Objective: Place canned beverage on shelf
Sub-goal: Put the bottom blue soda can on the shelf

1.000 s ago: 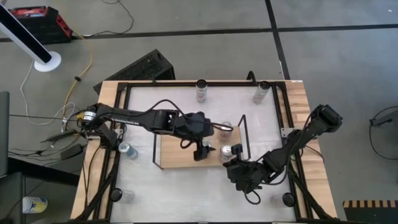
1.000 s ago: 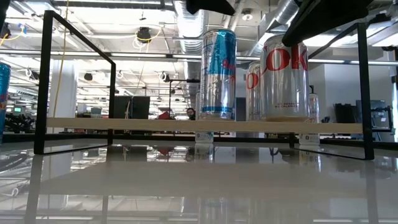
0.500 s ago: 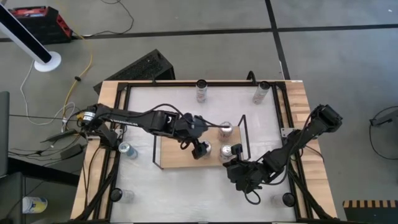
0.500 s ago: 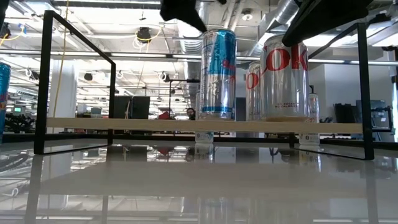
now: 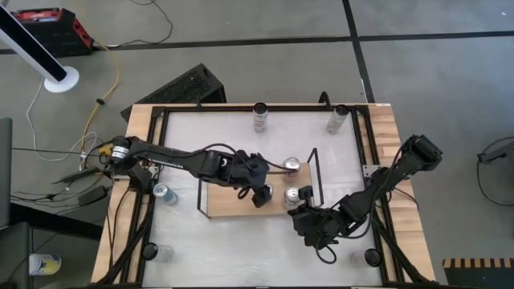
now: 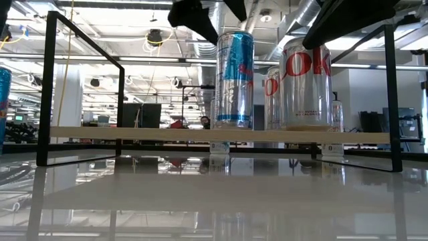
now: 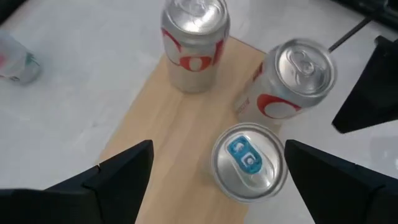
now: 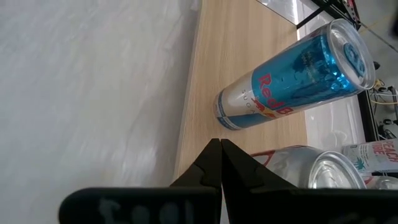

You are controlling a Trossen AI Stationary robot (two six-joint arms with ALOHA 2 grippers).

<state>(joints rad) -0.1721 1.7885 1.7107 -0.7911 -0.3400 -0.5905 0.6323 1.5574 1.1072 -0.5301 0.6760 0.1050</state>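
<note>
Blue-tabbed slim can (image 7: 249, 163) (hidden overhead) sits between spread left fingers (image 7: 118, 171).

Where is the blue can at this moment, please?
The blue can stands upright on the shelf, toward its right half in the high view, beside two Coke cans. The open left gripper is just above it.

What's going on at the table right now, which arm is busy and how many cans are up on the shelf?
Three cans stand on the shelf: a slim blue can and two silver-and-red cans, all upright, the blue one near the shelf's middle and the other two near its right end. The left gripper hangs open just above the blue can, holding nothing. The right gripper is shut and empty, parked low by the shelf's front right corner. More cans wait on the table around the shelf.
</note>
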